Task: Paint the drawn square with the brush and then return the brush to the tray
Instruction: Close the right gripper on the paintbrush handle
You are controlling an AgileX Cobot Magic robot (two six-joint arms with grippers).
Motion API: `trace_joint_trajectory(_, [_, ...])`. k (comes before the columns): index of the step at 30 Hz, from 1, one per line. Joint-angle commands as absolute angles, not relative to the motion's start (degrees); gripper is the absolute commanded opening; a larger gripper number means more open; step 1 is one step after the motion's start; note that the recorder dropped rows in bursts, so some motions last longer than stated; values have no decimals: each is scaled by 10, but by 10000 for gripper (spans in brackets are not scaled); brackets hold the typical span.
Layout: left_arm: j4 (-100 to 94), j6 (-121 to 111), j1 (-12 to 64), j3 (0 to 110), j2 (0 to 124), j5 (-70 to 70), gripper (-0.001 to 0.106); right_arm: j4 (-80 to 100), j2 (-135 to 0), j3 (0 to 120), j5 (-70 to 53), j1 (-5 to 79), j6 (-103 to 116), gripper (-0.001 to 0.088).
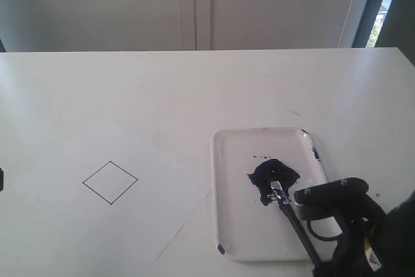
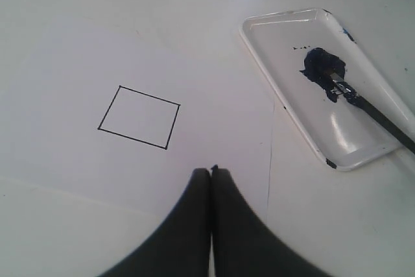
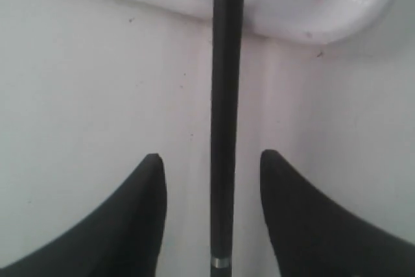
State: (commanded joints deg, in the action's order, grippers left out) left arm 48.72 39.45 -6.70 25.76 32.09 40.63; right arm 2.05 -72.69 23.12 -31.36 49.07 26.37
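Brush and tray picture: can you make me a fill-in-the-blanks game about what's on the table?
1. The drawn square has ___ paint inside it.
2. The brush has its bristles in a blob of dark ___ paint on the tray.
3. The right gripper is ___, with one jaw on each side of the brush handle, not touching it.
4. The left gripper is ___.
Missing words: no; blue; open; shut.
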Motion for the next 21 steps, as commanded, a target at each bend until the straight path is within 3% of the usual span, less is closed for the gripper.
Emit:
trace_joint_trajectory(17, [487, 393, -67, 258, 321, 406, 0, 112, -727, 177, -210, 491, 384, 435])
trace_joint_trajectory(21, [487, 393, -67, 258, 321, 406, 0, 116, -727, 167, -188, 491, 390, 371])
